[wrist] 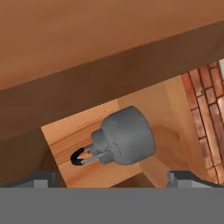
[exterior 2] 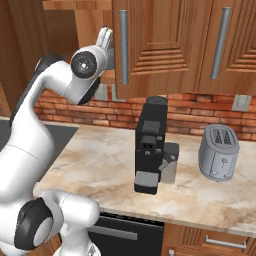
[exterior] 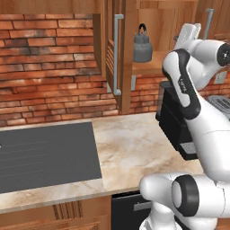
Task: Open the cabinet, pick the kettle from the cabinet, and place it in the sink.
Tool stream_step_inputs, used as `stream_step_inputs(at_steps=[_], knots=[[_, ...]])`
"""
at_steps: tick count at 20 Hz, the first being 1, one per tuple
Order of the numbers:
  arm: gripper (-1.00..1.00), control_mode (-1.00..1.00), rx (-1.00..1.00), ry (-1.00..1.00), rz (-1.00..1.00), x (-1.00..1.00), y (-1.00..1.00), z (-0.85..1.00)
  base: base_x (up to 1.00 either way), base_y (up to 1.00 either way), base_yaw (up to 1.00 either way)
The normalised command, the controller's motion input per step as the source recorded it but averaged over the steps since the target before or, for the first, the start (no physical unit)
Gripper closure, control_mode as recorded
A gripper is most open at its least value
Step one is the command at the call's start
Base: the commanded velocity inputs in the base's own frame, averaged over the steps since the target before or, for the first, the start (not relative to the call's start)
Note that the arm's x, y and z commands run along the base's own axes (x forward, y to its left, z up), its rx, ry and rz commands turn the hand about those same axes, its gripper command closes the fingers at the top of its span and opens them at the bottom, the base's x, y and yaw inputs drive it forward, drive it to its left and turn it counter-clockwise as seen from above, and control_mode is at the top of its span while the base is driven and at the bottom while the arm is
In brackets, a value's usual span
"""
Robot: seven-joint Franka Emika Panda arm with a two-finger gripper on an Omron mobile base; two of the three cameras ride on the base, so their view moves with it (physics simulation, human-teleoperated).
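You have a marbled beige counter (exterior 2: 105, 165) carrying the black coffee machine (exterior 2: 150, 145) and, well to its right, a grey toaster (exterior 2: 218, 152). The sink's dark grey draining board is set flush into the counter at its left end. Up in the open cabinet (exterior: 157, 18), the kettle (exterior: 142, 45) stands upright on the wooden shelf (exterior: 150, 67).

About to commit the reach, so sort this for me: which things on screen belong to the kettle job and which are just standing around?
Job:
- cabinet, door swung open
- kettle on its shelf
- gripper, open, aimed at the kettle, not touching it
- sink, where the kettle is to go

Standing around:
- coffee machine
- toaster
- counter
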Motion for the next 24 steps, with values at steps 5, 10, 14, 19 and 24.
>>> stream_step_inputs(at_steps=[5, 10, 14, 19, 24], knots=[[-1.0, -1.0, -0.01, 0.02, -0.27, 0.01, -0.17, 0.0, 0.0, 0.0, 0.0], [-1.0, -1.0, -0.02, 0.01, -0.32, -0.04, -0.29, 0.0, 0.0, 0.0, 0.0], [-1.0, -1.0, -0.02, 0.02, -0.37, -0.08, -0.31, 0.01, 0.0, 0.0, 0.0], [-1.0, -1.0, 0.0, 0.0, -0.37, -0.13, -0.36, 0.02, 0.0, 0.0, 0.0], [-1.0, -1.0, 0.0, 0.02, -0.35, -0.24, -0.4, 0.06, 0.0, 0.0, 0.0]])
